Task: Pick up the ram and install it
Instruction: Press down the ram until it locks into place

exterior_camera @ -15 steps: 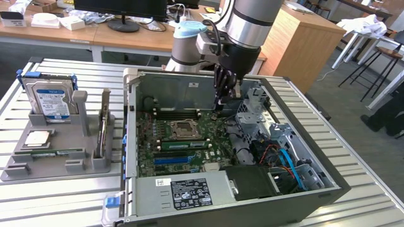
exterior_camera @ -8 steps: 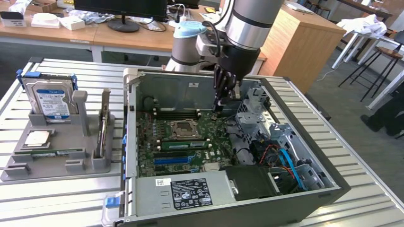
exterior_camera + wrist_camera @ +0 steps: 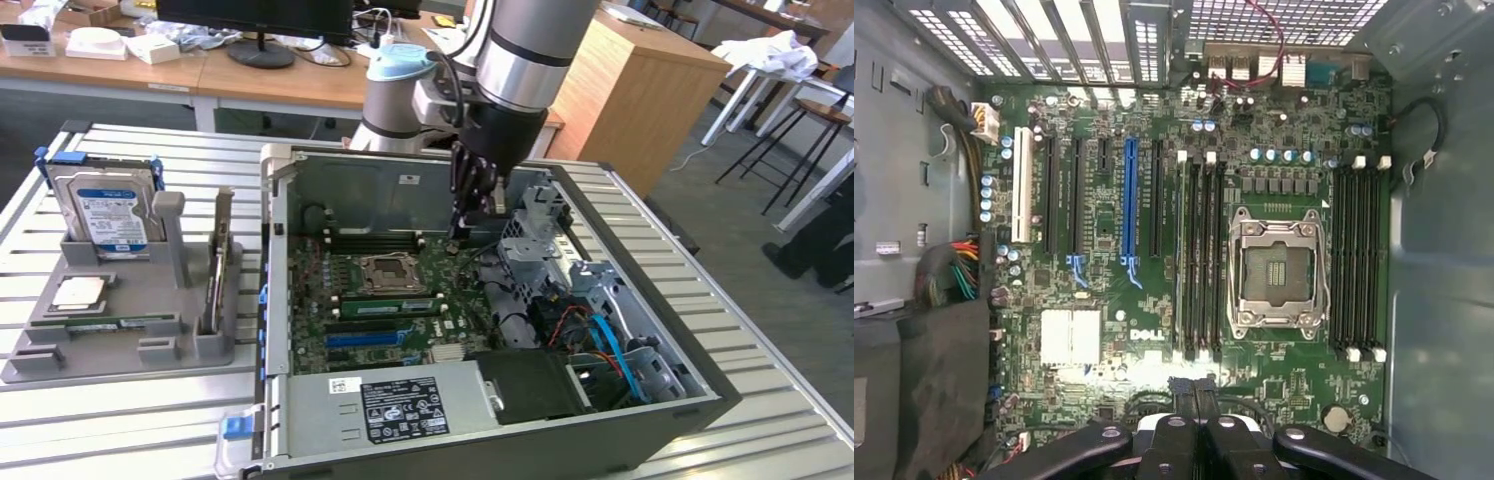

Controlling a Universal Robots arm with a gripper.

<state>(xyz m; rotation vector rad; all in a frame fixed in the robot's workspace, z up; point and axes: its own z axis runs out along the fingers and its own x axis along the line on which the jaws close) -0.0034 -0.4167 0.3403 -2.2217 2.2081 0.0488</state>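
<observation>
My gripper (image 3: 470, 218) hangs inside the open computer case (image 3: 274, 300), low over the back of the motherboard (image 3: 350, 290). In the wrist view its black fingers (image 3: 1179, 400) are pressed together, with nothing visible between them, so the gripper (image 3: 1194, 392) is shut. A thin expansion card (image 3: 216, 265) stands on edge in the grey holder (image 3: 120, 350) at the exterior view's left, far from the gripper. One long green stick (image 3: 387, 305) sits in a slot near the processor socket (image 3: 387, 272). Black memory slots (image 3: 1199, 260) flank the socket (image 3: 1276, 270).
The holder also carries a blue-labelled hard drive (image 3: 104, 215), a square silver chip (image 3: 78, 292) and a green ram stick. Case walls, a drive cage (image 3: 534, 235), cables (image 3: 607, 335) and the power supply (image 3: 394, 405) surround the motherboard. Desks and stools stand behind the slatted table (image 3: 134, 420).
</observation>
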